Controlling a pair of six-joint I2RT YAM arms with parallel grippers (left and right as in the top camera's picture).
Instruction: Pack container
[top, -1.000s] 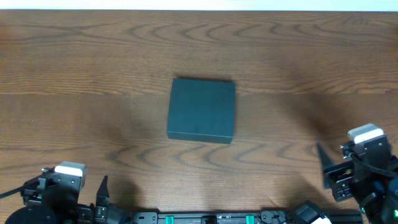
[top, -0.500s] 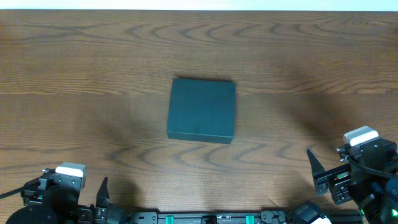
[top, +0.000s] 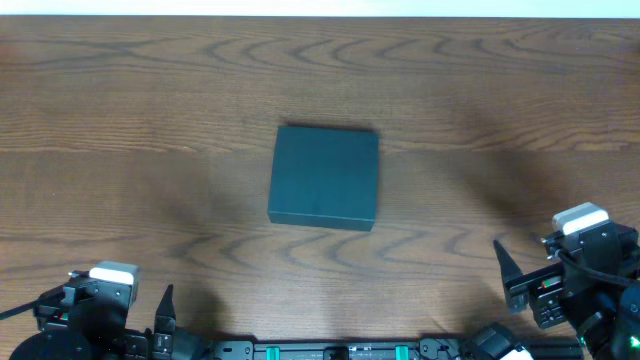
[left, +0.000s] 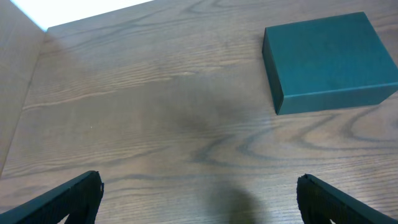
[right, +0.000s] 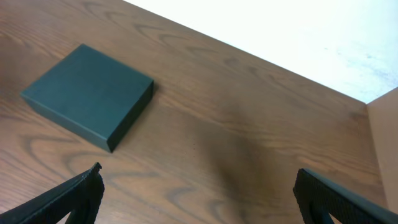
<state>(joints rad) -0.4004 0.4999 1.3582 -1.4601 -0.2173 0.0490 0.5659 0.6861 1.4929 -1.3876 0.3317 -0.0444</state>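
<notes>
The left gripper (left: 199, 179) sits low at the near-left edge of the table (top: 120, 120), its fingers aimed toward the far side and spread wide with nothing between them. The right gripper (right: 198, 170) sits at the near-right corner, raised a little off the wood and angled inward toward the middle, and its jaws are likewise parted and empty (only bare wood grain shows between the dark fingertips in both wrist views). The container (top: 324, 178) lies flat and closed near the middle of the table, well apart from both grippers.
</notes>
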